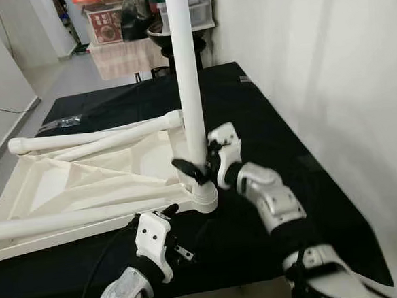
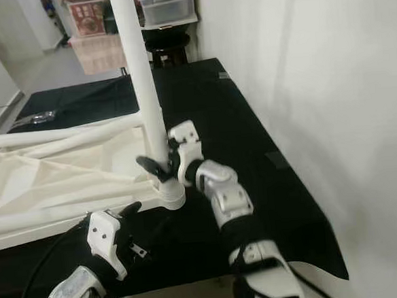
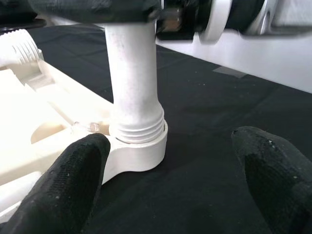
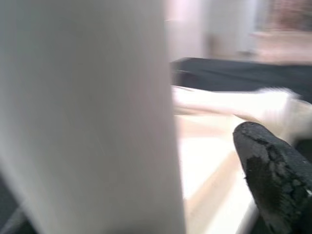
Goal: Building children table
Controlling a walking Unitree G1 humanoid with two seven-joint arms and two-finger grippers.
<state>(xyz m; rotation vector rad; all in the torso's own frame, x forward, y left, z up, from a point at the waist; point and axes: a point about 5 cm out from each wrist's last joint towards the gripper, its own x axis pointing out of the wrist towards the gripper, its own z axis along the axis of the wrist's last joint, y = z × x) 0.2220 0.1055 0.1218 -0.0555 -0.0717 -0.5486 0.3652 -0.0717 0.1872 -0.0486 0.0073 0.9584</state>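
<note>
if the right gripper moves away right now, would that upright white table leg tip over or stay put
Likely stays: the white table leg stands in the corner socket of the upturned tabletop, though threads still show, so it may wobble. It looks stiff, light plastic. The right gripper is open around it low down; the left gripper is open beside the socket.

White plastic tabletop [image 1: 64, 182] lies upside down on black counter [image 1: 264, 117], ribbed underside up. One white leg [image 1: 188, 75] stands upright in near corner socket [image 1: 203, 198], thread still partly showing at base. Other legs [image 1: 95, 137] lie flat across tabletop, roughly horiz.
</note>
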